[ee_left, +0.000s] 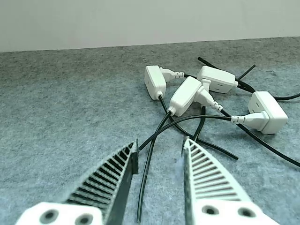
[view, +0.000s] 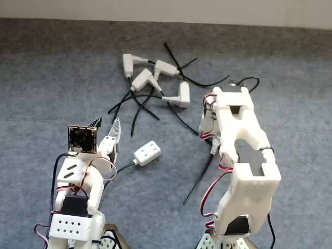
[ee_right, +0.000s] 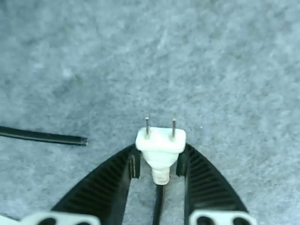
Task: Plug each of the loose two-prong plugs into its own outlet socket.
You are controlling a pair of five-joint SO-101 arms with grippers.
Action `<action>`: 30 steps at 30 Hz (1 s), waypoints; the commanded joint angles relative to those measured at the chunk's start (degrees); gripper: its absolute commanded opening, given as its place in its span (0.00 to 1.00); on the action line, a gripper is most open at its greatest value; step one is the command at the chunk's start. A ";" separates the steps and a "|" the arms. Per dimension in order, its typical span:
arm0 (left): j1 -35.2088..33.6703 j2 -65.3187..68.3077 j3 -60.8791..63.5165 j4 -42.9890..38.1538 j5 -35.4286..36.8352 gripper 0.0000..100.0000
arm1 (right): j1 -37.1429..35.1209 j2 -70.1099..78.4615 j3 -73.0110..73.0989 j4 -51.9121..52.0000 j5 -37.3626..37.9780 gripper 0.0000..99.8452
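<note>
clamped in the right gripper, the plug looks light, stiff and slippery; gripping its body leaves the prongs free. left gripper is about half open, just left of the outlet socket.

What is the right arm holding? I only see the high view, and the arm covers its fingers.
Observer: The right fingers are shut on a white two-prong plug.
Operator: Which way do the pokey bits point?
Observer: Both prongs point straight away from the fingers.
Operator: Where's its cord?
Observer: The black cord runs back between the two fingers.
</note>
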 commanded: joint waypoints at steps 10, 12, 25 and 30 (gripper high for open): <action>0.48 -0.75 1.27 0.18 0.00 0.16 | 1.19 -0.40 -1.10 -0.75 0.79 0.11; 0.48 -0.75 1.27 0.18 0.00 0.16 | 1.19 -0.40 -1.10 -0.75 2.99 0.11; 0.48 -0.75 1.27 0.18 0.00 0.16 | 0.84 -0.40 -1.36 -0.75 5.98 0.16; 0.48 -0.75 1.27 0.18 0.00 0.16 | 0.75 -0.40 -1.27 -0.75 8.09 0.19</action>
